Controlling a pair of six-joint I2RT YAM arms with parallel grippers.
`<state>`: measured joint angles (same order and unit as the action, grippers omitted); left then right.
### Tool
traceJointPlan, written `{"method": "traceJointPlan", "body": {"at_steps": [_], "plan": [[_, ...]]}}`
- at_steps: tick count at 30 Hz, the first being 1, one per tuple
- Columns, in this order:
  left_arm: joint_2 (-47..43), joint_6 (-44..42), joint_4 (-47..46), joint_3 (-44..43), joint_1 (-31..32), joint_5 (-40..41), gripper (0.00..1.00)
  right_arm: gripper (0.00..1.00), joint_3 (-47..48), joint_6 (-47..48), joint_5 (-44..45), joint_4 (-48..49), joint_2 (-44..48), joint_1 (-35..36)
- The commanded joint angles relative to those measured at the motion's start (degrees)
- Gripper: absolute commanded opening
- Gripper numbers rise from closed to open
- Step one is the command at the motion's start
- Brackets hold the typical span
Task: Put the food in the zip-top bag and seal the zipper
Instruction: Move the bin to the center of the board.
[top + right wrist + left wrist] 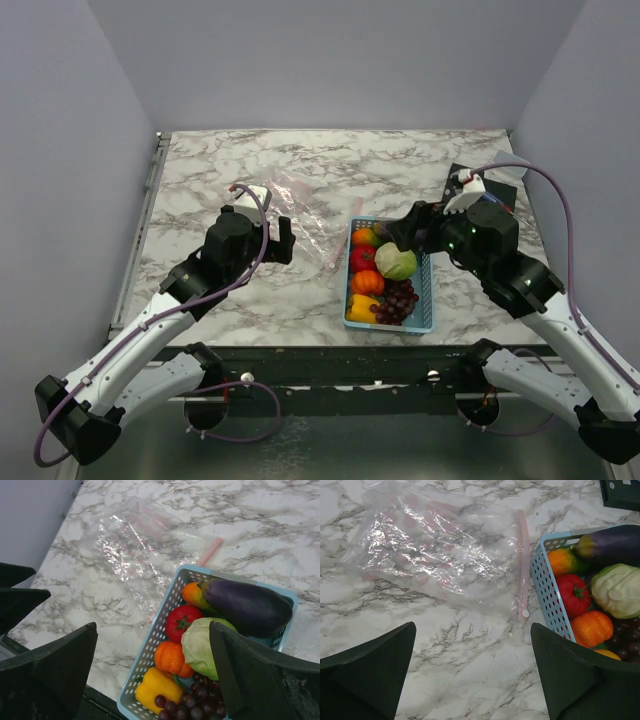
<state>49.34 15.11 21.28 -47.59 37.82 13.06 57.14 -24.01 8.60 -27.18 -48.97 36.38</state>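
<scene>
The zip-top bag lies flat on the table, just left of the basket, with the zipper toward the basket. Basket contents: eggplant at the far end; tomato, cabbage and pumpkin in the middle; pepper and grapes nearest.

We find no legible text, label, brand, number or sign in any view. The dark box carries small pale marks near its upper edge, too small for us to read. The bag shows faint pinkish bands on its face; we cannot make out any lettering in them.
</scene>
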Motion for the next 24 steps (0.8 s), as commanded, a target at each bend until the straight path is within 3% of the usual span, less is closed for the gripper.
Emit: {"method": "traceJointPlan", "body": {"at_steps": [1,11,20,24], "plan": [[-0.63,-0.78,0.67,0.57,-0.23,-1.10,0.99,1.00,-0.39,-1.81,-4.00,-0.59,2.84,0.14],[-2.47,-0.62,0.67,0.83,-0.21,-2.75,0.99,1.00,-1.73,-1.13,-8.03,0.75,4.32,0.13],[-4.61,-0.69,0.71,1.01,-0.23,-1.10,0.99,0.97,-0.56,-2.07,-19.64,1.11,-3.01,0.31],[-5.67,-0.74,0.81,1.08,-0.21,-0.22,0.99,0.94,0.41,-2.75,-18.57,1.49,-6.59,3.23]]}}
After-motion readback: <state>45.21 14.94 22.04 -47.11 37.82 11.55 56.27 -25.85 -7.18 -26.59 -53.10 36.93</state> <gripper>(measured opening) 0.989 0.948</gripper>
